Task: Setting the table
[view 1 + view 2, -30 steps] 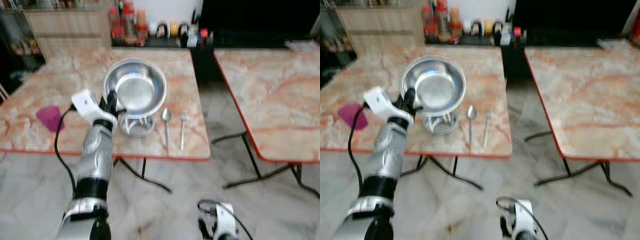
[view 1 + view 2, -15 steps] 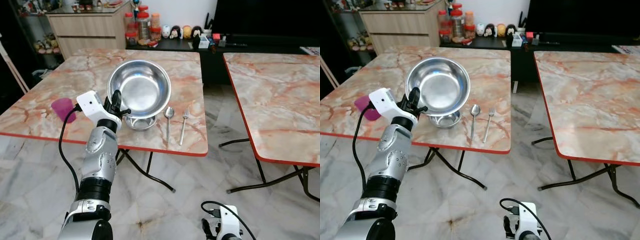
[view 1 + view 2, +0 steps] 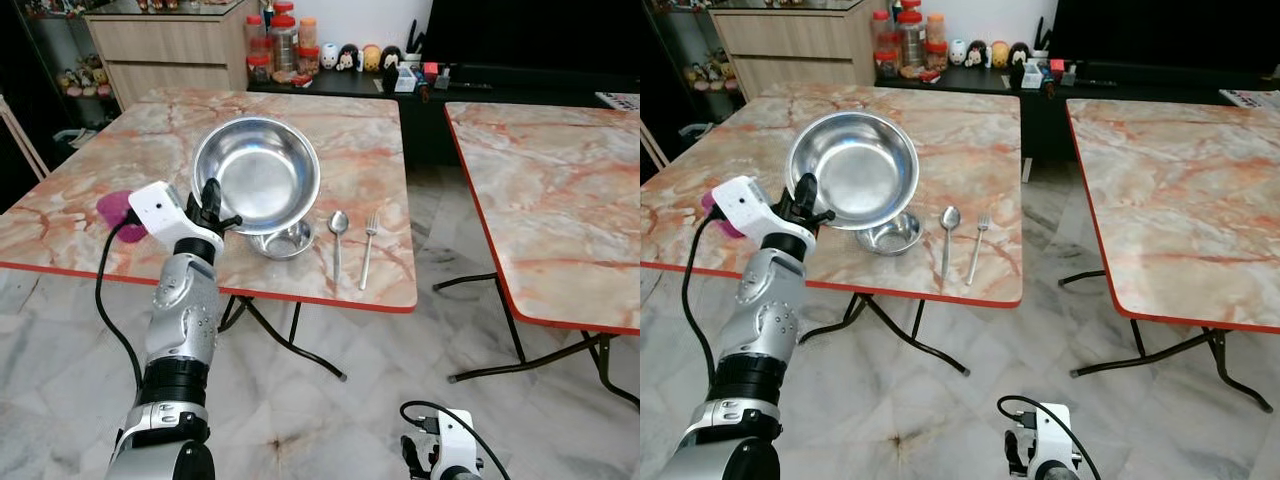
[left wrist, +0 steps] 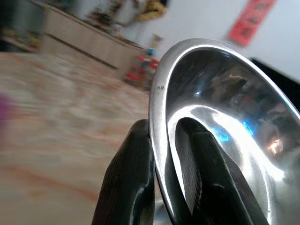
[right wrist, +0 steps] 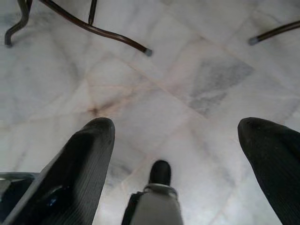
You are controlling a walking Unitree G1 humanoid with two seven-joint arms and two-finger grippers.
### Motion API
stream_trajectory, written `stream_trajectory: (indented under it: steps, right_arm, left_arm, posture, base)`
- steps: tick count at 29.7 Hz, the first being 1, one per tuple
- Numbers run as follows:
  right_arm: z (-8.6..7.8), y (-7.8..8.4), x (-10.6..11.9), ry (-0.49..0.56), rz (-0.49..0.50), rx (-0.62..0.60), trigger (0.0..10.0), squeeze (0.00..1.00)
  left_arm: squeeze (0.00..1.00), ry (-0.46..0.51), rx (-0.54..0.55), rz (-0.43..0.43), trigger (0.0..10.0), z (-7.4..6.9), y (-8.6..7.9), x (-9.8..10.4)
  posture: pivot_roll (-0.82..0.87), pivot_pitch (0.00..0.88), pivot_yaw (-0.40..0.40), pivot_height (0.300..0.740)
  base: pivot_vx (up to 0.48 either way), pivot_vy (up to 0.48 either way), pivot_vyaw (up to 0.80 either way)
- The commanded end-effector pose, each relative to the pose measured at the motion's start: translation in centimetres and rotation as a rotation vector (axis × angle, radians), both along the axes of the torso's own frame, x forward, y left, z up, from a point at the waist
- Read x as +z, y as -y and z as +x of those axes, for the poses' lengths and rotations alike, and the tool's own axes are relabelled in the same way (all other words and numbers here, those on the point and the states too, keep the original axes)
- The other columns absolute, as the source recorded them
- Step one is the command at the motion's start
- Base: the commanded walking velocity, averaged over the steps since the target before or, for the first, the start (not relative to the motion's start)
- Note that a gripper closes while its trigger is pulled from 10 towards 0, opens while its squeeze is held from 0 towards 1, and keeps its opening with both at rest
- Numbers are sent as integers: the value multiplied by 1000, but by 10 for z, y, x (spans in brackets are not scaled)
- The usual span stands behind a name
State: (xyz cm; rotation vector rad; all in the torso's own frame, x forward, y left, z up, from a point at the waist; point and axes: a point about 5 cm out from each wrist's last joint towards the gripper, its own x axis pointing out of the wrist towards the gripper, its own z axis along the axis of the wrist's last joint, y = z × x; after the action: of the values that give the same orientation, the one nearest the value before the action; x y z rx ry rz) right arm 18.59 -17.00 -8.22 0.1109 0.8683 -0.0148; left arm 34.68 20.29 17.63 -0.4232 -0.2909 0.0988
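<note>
My left gripper (image 3: 213, 205) is shut on the near rim of a large steel bowl (image 3: 258, 173), holding it tilted above the marble table (image 3: 150, 140). In the left wrist view the two black fingers (image 4: 131, 173) pinch the bowl's rim (image 4: 159, 93). A smaller steel bowl (image 3: 284, 240) rests on the table just under and right of the big one. A spoon (image 3: 337, 240) and a fork (image 3: 367, 247) lie side by side to its right. A pink cup (image 3: 117, 207) stands behind my left wrist. My right gripper (image 5: 178, 145) hangs open low over the floor.
A second marble table (image 3: 560, 180) stands to the right, across a gap of tiled floor (image 3: 440, 250). Jars and figurines (image 3: 300, 50) line a low cabinet beyond the first table. Folding table legs (image 3: 290, 340) cross under the near edge.
The large bowl and my left gripper have shifted a little to the left, away from the small bowl. The view has sharpened since a second ago.
</note>
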Motion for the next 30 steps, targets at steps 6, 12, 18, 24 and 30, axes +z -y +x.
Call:
stream_trajectory:
  steps: [6, 12, 18, 24, 30]
  right_arm:
    - [1, 4, 1, 8, -5, -10, 10000, 0]
    - [1, 2, 1, 9, -4, 8, 10000, 0]
    - [1, 1, 1, 11, -3, 10, 10000, 0]
    - [-1, 1, 0, 3, -4, 10, 10000, 0]
    - [-2, 0, -1, 0, -3, 10, 10000, 0]
  left_arm:
    - [0, -31, 173, 54, 10000, -27, -56, -11]
    - [0, -65, 394, 91, 10000, -60, -114, -21]
    - [0, -152, 599, 107, 10000, -86, -147, -41]
    - [0, -355, 718, 200, 10000, -114, -170, -76]
    - [0, -658, 700, 293, 10000, -128, -171, -121]
  posture:
    - [47, 0, -32, 740]
    - [61, 0, -40, 740]
    - [62, 0, -42, 740]
    - [68, 0, -44, 740]
    - [57, 0, -34, 740]
  base:
    - [0, -204, 0]
    - [0, 0, 0]
    - [0, 0, 0]
    - [0, 0, 0]
    - [0, 0, 0]
